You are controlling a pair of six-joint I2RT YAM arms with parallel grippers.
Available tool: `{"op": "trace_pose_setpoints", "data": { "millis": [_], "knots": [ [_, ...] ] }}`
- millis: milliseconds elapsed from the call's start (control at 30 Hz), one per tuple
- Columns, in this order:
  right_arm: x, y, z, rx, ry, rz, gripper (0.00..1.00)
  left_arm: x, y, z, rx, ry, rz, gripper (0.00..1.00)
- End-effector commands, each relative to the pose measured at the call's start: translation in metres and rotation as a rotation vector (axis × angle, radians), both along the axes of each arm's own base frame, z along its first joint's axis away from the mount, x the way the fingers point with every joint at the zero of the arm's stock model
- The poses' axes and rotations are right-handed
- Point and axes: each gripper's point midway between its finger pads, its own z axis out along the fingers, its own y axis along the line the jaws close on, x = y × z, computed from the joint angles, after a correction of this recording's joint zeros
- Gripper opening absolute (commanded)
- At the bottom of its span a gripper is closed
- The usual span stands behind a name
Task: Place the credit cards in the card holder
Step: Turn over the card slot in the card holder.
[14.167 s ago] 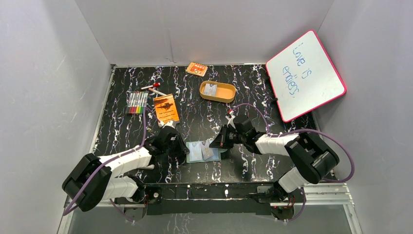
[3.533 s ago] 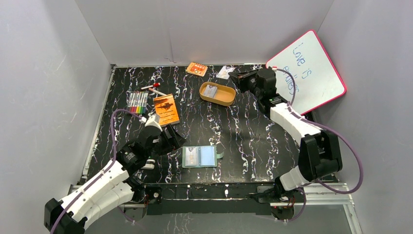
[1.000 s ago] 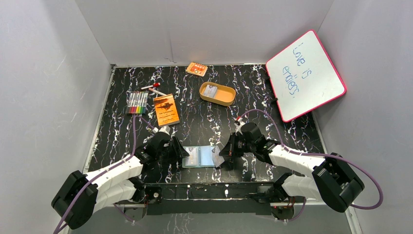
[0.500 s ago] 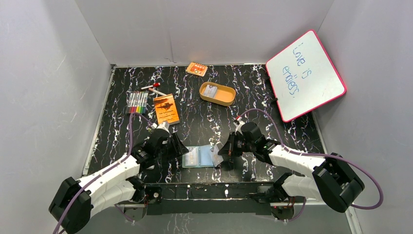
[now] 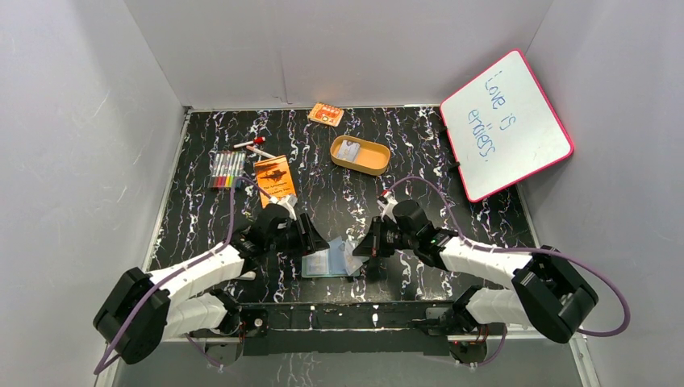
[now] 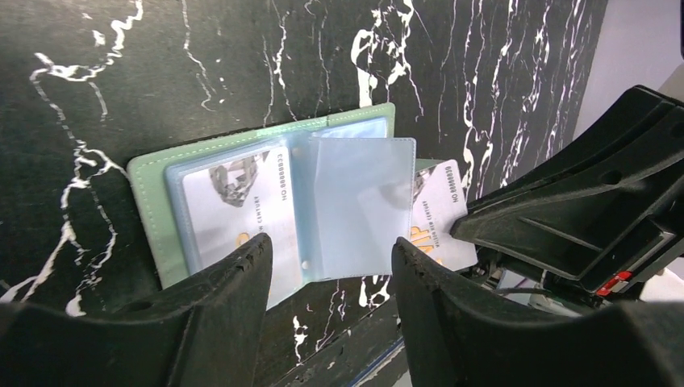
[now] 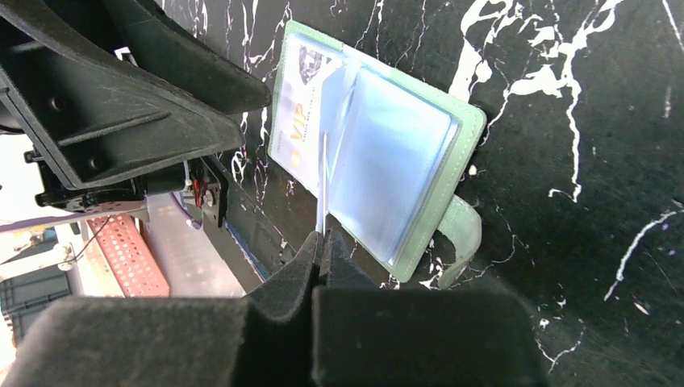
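A black worktop (image 5: 419,161) veined with white sits inside three plain grey walls (image 5: 323,48); a pink-framed whiteboard (image 5: 506,125) with blue handwriting leans at the right side.

Along the far edge lies an orange patterned packet (image 5: 326,114); just nearer is a tan oval tray (image 5: 375,164) with one tray card (image 5: 348,149) lying flat inside it. On the left are a row of coloured markers (image 5: 227,169), a red-capped pen (image 5: 252,147) beyond them, and an orange booklet (image 5: 275,179) just beside the markers.

The card holder (image 5: 327,262) lies open and flat close to the near edge, between the two arms, its snap tab (image 7: 461,234) sticking out on the right; its left clear pocket holds a pocketed card (image 6: 242,201) printed face up; a clear pocket leaf stands partly raised over the middle.

The right fingers (image 7: 306,266) are pressed together on a held card (image 6: 442,214), which is tipped up on edge over the right half of the holder; whether its far edge has entered a pocket cannot be told. The left fingers (image 6: 226,306) stand apart with nothing between them, low over the holder's left half.

Bare marbled surface shows between the holder and the tray, and on the right towards the whiteboard; the two wrists are close together over the holder.
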Motion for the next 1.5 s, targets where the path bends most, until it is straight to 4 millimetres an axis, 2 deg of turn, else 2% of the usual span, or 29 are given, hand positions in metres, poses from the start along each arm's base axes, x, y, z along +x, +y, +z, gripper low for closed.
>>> {"op": "trace_pose_setpoints", "data": {
  "millis": [0,300,567,800,967,1133,1300,1467],
  "knots": [
    [0.009,0.022,0.027,0.081,-0.067,0.041,0.0,0.001,-0.021,0.018,-0.08,-0.025,-0.08,0.55],
    [0.005,0.039,0.036,0.109,-0.083,0.087,0.0,0.0,-0.028,0.015,-0.097,-0.003,-0.109,0.61],
    [0.003,0.04,0.028,0.088,-0.071,0.095,0.0,0.0,-0.027,0.013,-0.091,-0.002,-0.113,0.62],
    [0.003,0.034,0.026,0.067,-0.074,0.075,0.0,0.0,-0.02,0.008,-0.053,0.001,-0.094,0.48],
    [0.002,0.031,0.025,0.056,-0.074,0.067,0.0,0.001,-0.016,0.001,-0.018,0.011,-0.083,0.2],
    [0.004,0.026,0.018,0.031,-0.058,0.034,0.0,0.001,-0.008,-0.01,0.033,0.03,-0.055,0.0],
    [0.007,0.021,0.01,0.021,-0.028,-0.033,0.0,-0.003,0.007,-0.025,0.08,0.065,0.011,0.0],
    [0.013,0.023,0.014,0.066,-0.03,-0.085,0.0,-0.005,0.019,-0.034,0.11,0.082,0.077,0.0]
  ]
}}
